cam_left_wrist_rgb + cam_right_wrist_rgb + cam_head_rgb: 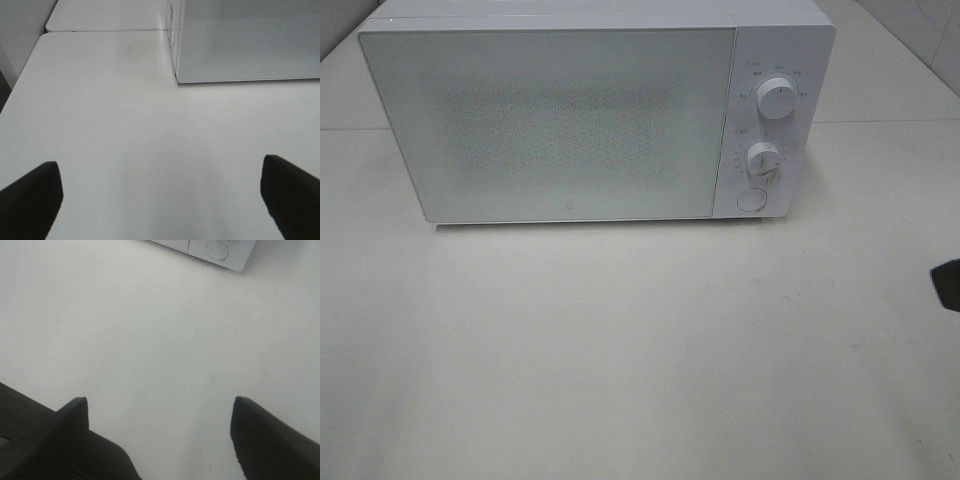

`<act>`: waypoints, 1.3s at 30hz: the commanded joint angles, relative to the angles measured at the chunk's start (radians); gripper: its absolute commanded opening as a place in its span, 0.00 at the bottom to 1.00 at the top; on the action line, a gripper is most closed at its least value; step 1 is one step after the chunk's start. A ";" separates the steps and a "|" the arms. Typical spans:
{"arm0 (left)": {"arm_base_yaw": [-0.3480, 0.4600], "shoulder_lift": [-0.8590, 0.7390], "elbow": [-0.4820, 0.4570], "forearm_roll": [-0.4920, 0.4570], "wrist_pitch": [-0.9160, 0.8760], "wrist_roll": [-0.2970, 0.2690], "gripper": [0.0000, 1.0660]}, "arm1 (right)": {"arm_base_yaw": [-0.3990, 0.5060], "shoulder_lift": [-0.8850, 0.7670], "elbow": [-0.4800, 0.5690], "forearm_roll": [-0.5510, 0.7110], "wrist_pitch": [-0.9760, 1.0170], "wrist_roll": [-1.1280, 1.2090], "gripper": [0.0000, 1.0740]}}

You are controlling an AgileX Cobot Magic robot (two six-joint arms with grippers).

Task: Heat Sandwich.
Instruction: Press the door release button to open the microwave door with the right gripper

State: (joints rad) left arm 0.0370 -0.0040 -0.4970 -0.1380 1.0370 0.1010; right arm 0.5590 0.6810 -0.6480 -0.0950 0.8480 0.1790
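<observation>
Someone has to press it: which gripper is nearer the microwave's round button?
Right. The right gripper faces the button across the table; the left gripper faces the opposite, left front corner of the microwave.

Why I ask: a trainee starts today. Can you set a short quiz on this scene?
1. True or false: the microwave door stands open.
2. How many round knobs sit above its button?
3. The left gripper and right gripper are: A both open and empty; B both shut; C holding a plate.
Key: 1 false; 2 two; 3 A.
</observation>
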 commanded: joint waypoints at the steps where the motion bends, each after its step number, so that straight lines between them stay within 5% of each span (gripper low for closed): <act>1: 0.001 -0.024 0.001 0.002 0.000 -0.007 0.97 | -0.001 -0.094 -0.005 -0.019 0.068 0.002 0.71; 20: 0.001 -0.024 0.001 0.002 0.000 -0.007 0.97 | -0.323 -0.540 0.059 -0.061 0.175 -0.023 0.71; 39: 0.001 -0.023 0.001 0.001 0.000 -0.007 0.97 | -0.374 -0.711 0.144 -0.078 0.193 -0.052 0.71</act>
State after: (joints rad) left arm 0.0370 -0.0040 -0.4970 -0.1380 1.0370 0.1010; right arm 0.1940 -0.0030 -0.5040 -0.1620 1.0440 0.1350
